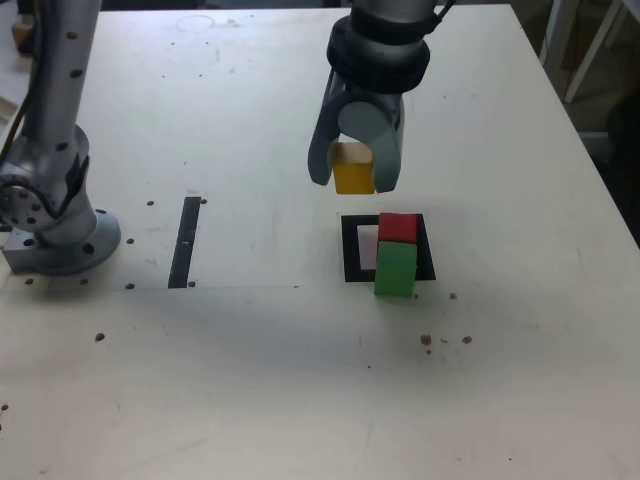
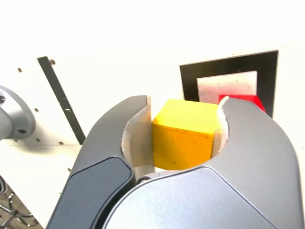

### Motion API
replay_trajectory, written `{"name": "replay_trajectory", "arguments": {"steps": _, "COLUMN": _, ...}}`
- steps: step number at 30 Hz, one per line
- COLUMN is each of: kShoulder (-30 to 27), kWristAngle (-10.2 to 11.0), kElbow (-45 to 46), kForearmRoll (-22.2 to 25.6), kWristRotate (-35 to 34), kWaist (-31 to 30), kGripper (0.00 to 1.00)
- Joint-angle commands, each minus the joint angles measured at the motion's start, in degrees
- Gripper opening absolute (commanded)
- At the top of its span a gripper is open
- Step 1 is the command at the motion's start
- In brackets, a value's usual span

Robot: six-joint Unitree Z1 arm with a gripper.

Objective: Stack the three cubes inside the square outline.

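— What are the surfaces like here?
— The gripper (image 2: pixel 183 138) has a smooth grey shell with a soft sheen, like moulded plastic, lined with pale rough-edged pads (image 2: pixel 140 138). The yellow cube (image 2: pixel 183 136) looks matt-painted. The table (image 1: pixel 250 380) is pale, matt and speckled.
— And the arm's base (image 1: pixel 50 215)?
— Brushed, silvery, metal-looking; the square outline (image 1: pixel 352 262) is flat matt black.

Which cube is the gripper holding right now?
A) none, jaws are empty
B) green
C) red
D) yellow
D: the yellow cube sits clamped between the jaws of the gripper, held above the table, while the red cube and the green cube stand at the square outline.
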Motion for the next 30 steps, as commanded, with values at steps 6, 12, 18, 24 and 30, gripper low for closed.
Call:
{"name": "replay_trajectory", "arguments": {"steps": 6, "kShoulder": 2.4, "kWristAngle": -1.6, "kElbow": -3.3, "kForearmRoll": -0.1, "kWristRotate": -2.2, "kWaist": -1.7, "kGripper": 0.33}}
{"name": "replay_trajectory", "arguments": {"steps": 12, "kShoulder": 4.0, "kWristAngle": -2.3, "kElbow": -4.1, "kForearmRoll": -0.2, "kWristRotate": -2.3, "kWaist": -1.8, "kGripper": 0.33}}
{"name": "replay_trajectory", "arguments": {"steps": 18, "kShoulder": 5.2, "kWristAngle": -2.6, "kElbow": -5.2, "kForearmRoll": -0.3, "kWristRotate": -2.3, "kWaist": -2.3, "kGripper": 0.33}}
{"name": "replay_trajectory", "arguments": {"steps": 24, "kShoulder": 6.0, "kWristAngle": -2.8, "kElbow": -5.8, "kForearmRoll": -0.4, "kWristRotate": -2.3, "kWaist": -2.5, "kGripper": 0.33}}
{"name": "replay_trajectory", "arguments": {"steps": 30, "kShoulder": 6.8, "kWristAngle": -2.7, "kElbow": -6.3, "kForearmRoll": -0.6, "kWristRotate": -2.3, "kWaist": -2.7, "kGripper": 0.33}}
